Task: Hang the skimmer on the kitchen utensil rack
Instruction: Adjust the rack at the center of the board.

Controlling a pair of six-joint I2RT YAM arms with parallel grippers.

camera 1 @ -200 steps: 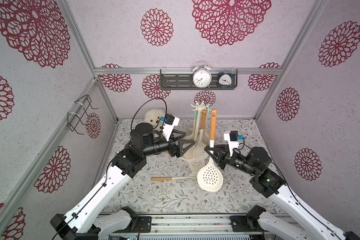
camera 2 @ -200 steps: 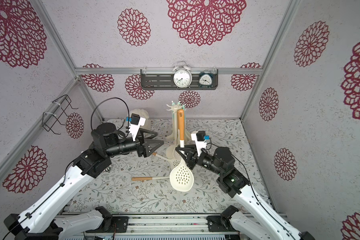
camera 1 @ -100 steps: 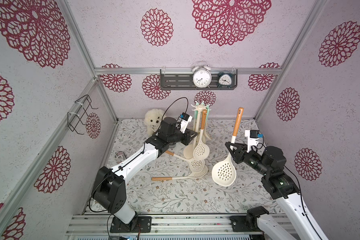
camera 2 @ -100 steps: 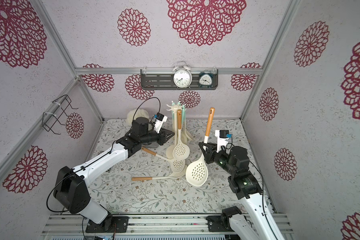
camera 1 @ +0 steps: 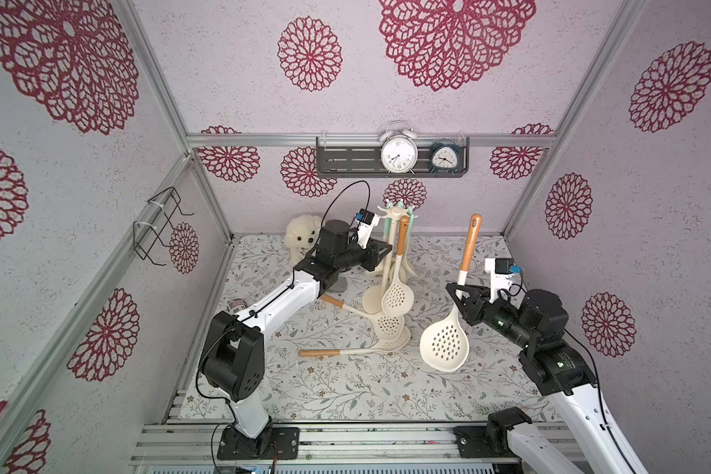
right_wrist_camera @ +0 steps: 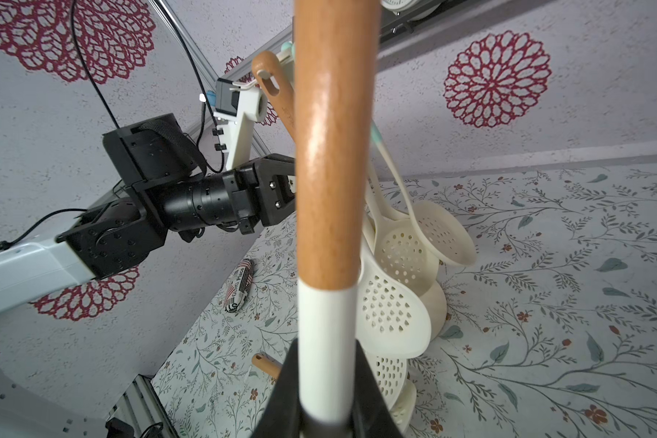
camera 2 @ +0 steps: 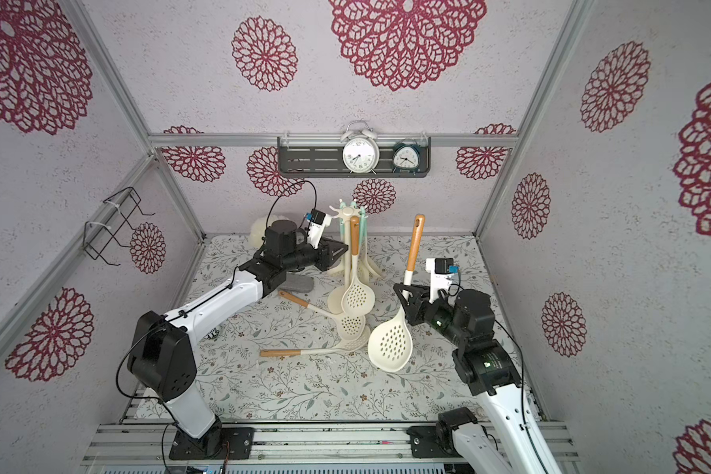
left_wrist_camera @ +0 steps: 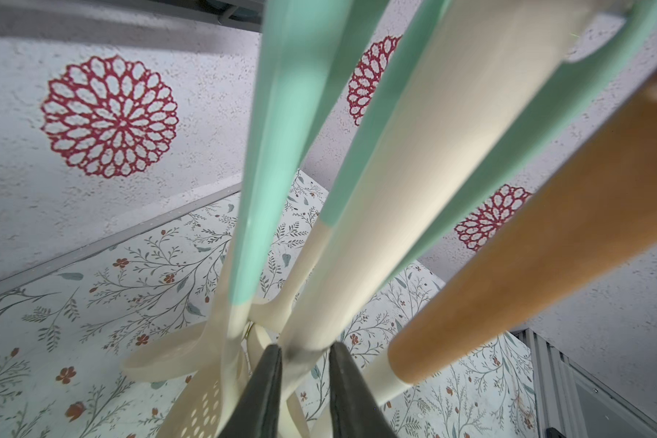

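Observation:
The skimmer has a cream perforated bowl and an orange handle. It is held upright above the mat, right of centre, in both top views. My right gripper is shut on the white lower part of its handle. The kitchen utensil rack stands at the back centre, apart from the held skimmer. Another skimmer and mint-handled tools hang from it. My left gripper is shut on the rack's cream pole.
Two more utensils lie on the floral mat in front of the rack. A white plush toy sits at the back left. A shelf with two clocks is on the back wall, and a black wire rack on the left wall.
My left gripper moved back to the rack and closed on its pole. My right arm carried the skimmer to the right, away from the rack.

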